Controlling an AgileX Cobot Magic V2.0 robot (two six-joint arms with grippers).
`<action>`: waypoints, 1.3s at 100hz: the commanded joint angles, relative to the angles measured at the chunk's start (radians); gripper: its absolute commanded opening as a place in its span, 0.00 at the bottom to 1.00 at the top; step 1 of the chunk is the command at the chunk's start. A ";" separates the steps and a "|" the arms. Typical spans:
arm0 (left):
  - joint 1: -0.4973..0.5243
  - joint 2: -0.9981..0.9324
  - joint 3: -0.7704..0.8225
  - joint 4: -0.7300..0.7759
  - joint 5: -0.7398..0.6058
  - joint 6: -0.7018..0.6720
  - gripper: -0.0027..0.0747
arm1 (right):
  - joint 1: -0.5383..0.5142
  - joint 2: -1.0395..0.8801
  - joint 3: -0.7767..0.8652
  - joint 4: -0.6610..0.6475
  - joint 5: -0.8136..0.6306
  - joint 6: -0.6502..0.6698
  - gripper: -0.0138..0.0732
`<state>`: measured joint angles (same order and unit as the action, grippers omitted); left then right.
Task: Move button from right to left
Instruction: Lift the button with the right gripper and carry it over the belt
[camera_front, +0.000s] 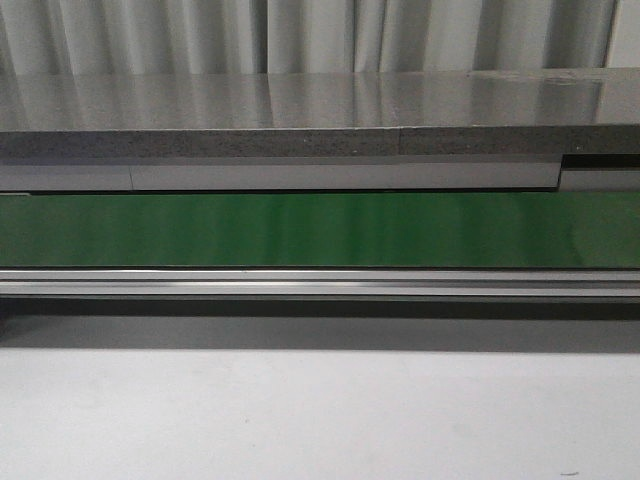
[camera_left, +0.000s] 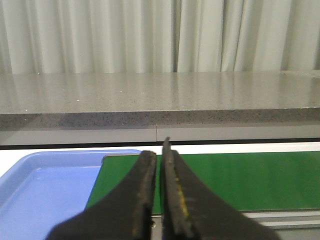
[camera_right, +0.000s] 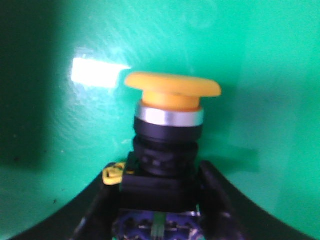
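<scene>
A: Front view first. Pale grey tabletop (camera_front: 320, 420) nearest the lens, then an aluminium rail (camera_front: 320, 283), then the long green conveyor belt (camera_front: 320, 230) running 9 to 3 o'clock, with a speckled grey stone shelf (camera_front: 300, 120) behind. No arm, no switch visible.

B: Left wrist view?

A: Left arm's black two-finger gripper (camera_left: 159, 190) with jaws pressed together, nothing between them. Belt end sits ahead at 12 to 3 o'clock; a shallow blue plastic tray (camera_left: 45, 190) lies at 9 o'clock, just beside the belt's end.

B: Right wrist?

A: Black-bodied push-button switch with a yellow-orange mushroom cap (camera_right: 167, 130) sits between the right arm's black gripper fingers (camera_right: 220, 200). Green belt surface fills the background. Long axis runs straight out from the claw toward 12 o'clock, cap farthest, bluish end deep in the jaws. Fingers flank the blocky body on both sides; looks clamped, though contact is partly hidden.

B: So which arm matters?

A: Right one, clearly. Judgement: button is off the front camera's frame, carry goes leftward toward the tray side.
</scene>
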<state>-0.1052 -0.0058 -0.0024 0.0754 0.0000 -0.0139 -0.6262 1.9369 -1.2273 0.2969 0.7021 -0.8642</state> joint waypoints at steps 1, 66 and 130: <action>-0.009 -0.035 0.042 -0.002 -0.082 -0.010 0.04 | -0.008 -0.064 -0.056 0.018 0.023 -0.012 0.45; -0.009 -0.035 0.042 -0.002 -0.082 -0.010 0.04 | 0.073 -0.316 -0.147 0.184 0.177 0.074 0.45; -0.009 -0.035 0.042 -0.002 -0.082 -0.010 0.04 | 0.342 -0.385 0.058 -0.013 0.051 0.332 0.45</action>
<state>-0.1052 -0.0058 -0.0024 0.0754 0.0000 -0.0139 -0.2873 1.6001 -1.1663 0.2789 0.8149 -0.5421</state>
